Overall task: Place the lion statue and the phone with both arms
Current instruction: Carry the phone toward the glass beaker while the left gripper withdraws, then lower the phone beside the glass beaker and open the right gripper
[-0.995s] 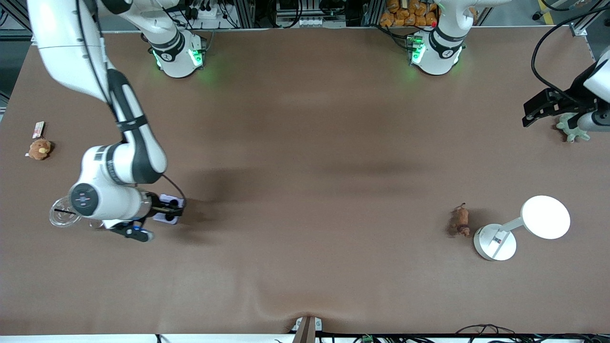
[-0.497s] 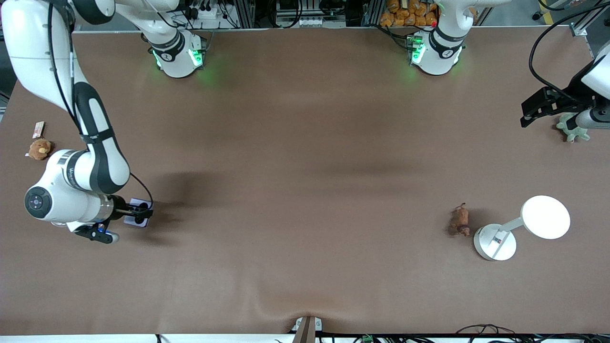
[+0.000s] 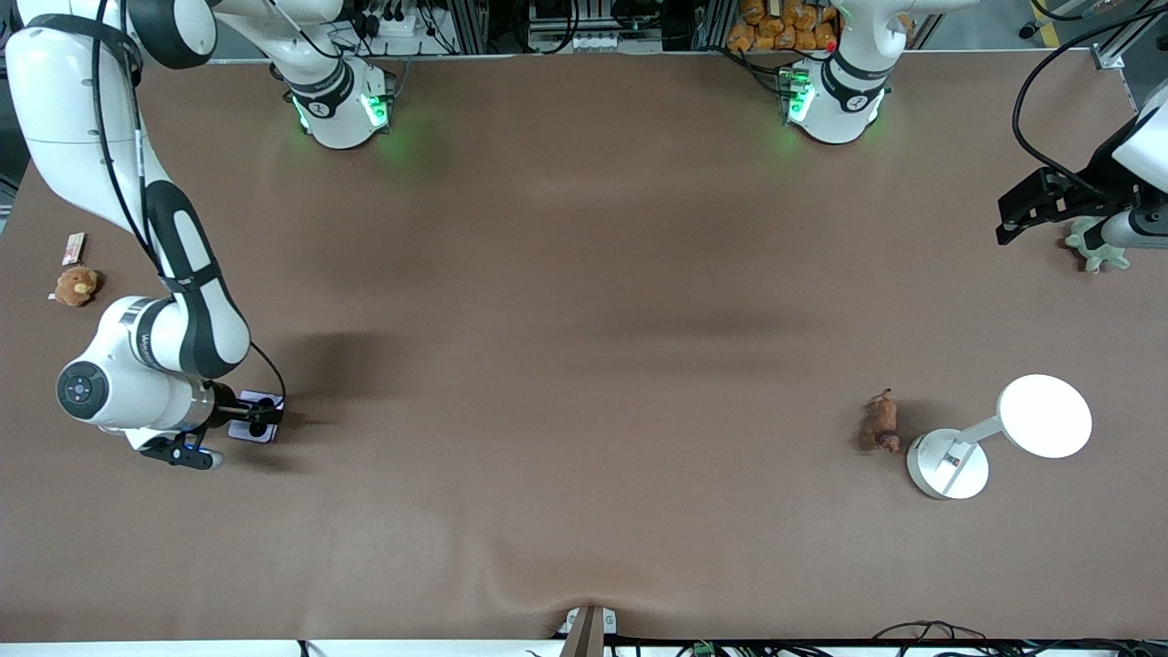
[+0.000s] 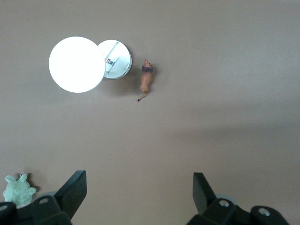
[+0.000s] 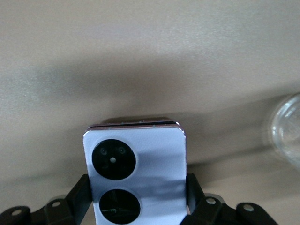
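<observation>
The pale lavender phone (image 3: 255, 426) with two black camera circles sits between the fingers of my right gripper (image 3: 245, 422), low over the table toward the right arm's end. In the right wrist view the phone (image 5: 136, 164) fills the gap of the right gripper (image 5: 136, 187), both fingers against its sides. The reddish-brown lion statue (image 3: 881, 424) lies on the table beside a white lamp; it also shows in the left wrist view (image 4: 146, 82). My left gripper (image 3: 1027, 208) is open and empty (image 4: 139, 180), high over the left arm's end of the table, well away from the lion.
A white lamp with a round base (image 3: 947, 464) and lit disc head (image 3: 1044, 415) stands beside the lion. A green plush turtle (image 3: 1095, 245) lies under the left arm. A tan plush (image 3: 75, 286) and a small packet (image 3: 73, 246) lie by the right arm's end. A clear glass dish (image 5: 287, 136) is beside the phone.
My right arm has carried the phone toward the right arm's end of the table and now covers the glass dish in the front view. The left arm has barely moved.
</observation>
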